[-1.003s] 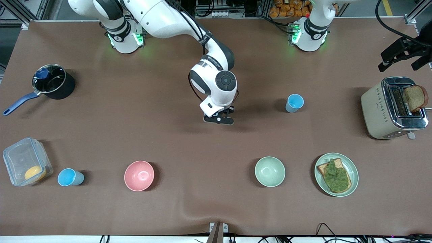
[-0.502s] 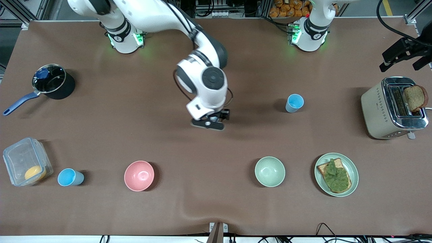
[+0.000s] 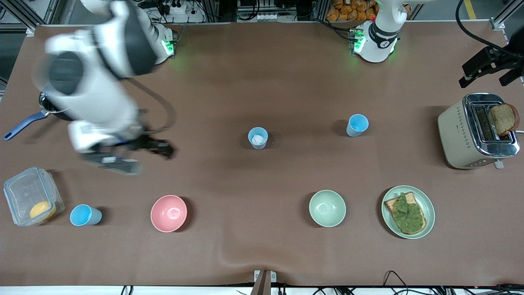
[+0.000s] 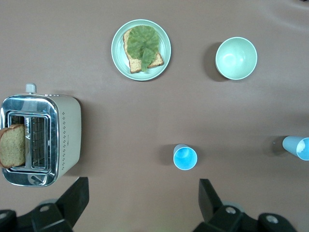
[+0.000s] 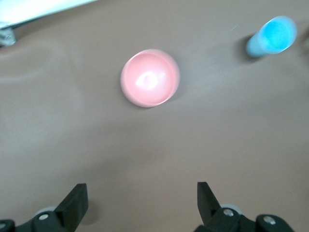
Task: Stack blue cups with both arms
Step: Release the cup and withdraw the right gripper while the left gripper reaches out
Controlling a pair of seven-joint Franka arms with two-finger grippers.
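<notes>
Three blue cups stand upright and apart on the brown table. One with a white bit inside (image 3: 258, 138) (image 4: 297, 146) is at the middle. A second cup (image 3: 357, 125) (image 4: 185, 157) stands beside it toward the left arm's end. The third cup (image 3: 85, 215) (image 5: 273, 36) is nearer the front camera, between the pink bowl and a clear box. My right gripper (image 3: 131, 157) (image 5: 141, 198), blurred by motion, is open and empty over bare table between the pot and the pink bowl. My left gripper (image 3: 482, 83) (image 4: 141, 193) waits open and empty, high over the toaster's end.
A pink bowl (image 3: 168, 213) (image 5: 149, 77) and a pale green bowl (image 3: 327, 208) (image 4: 236, 58) sit nearer the front camera. A plate with topped toast (image 3: 425, 200) (image 4: 118, 43), a toaster (image 3: 454, 131) (image 4: 67, 140), a black pot (image 3: 77, 108) and a clear box (image 3: 18, 192) stand around.
My right arm has swung from the table's middle toward its own end, its gripper now open. The cup with the white bit, hidden under it before, now shows. The left arm has not moved.
</notes>
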